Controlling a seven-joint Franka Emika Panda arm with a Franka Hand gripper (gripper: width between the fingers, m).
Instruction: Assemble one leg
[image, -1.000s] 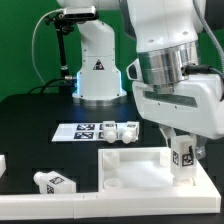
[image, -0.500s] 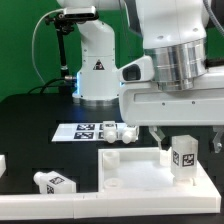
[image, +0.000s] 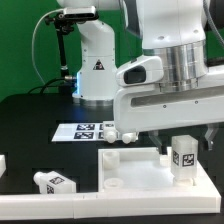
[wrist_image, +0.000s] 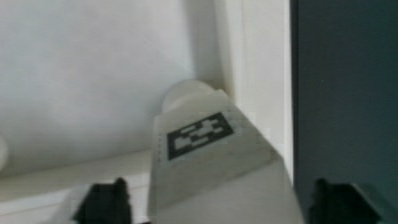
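Gripper (image: 184, 140) pointing straight down beneath an upright wrist, fingers (wrist_image: 111, 203) spread wide apart.

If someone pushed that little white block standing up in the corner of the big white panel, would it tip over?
Probably not easily: the leg stands upright at the panel's corner, which likely steadies it. It looks chunky and stiff, so it shouldn't bend. Its smooth plastic sides might slip a little between the open gripper's fingers.

Leg (wrist_image: 214, 165) sits on white panel (wrist_image: 89, 70), close beside raised rim (wrist_image: 260, 50). Black-and-white tag (wrist_image: 199, 133) on leg's facing side. Pincer (wrist_image: 217, 203) straddles leg, jaws spread, dark fingertips (wrist_image: 111, 200) clear of it either side. Dark counter (wrist_image: 347, 80) beyond rim.
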